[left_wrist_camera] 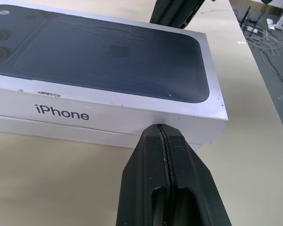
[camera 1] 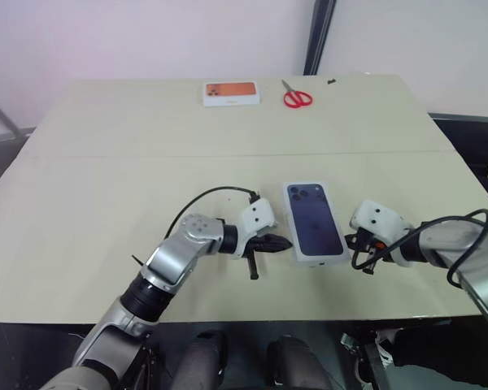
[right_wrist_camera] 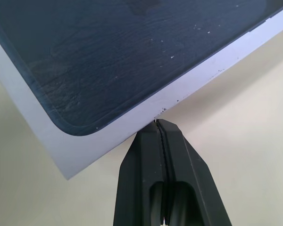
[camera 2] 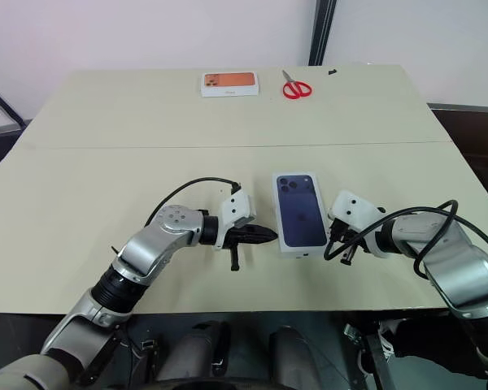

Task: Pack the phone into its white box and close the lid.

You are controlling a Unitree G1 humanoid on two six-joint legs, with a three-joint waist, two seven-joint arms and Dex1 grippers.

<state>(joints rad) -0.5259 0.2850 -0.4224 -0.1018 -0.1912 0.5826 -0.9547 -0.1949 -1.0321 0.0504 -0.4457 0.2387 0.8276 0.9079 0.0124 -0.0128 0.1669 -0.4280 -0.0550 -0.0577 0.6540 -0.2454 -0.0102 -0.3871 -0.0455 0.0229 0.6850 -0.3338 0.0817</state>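
You have the lid (camera 1: 314, 219) seated on the white box (left_wrist_camera: 61, 131) at table centre, with the left gripper (camera 1: 281, 242) pinched closed at its nine o'clock side and the right gripper (right_wrist_camera: 156, 123) closed empty at three o'clock.

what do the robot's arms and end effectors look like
Both arms are silver-grey metal segments with black joints near the shoulders. Each wrist carries a white housing with a looping black cable. The left end effector and right end effector are each two matte black tapered fingers, with slots near their bases in the wrist views.
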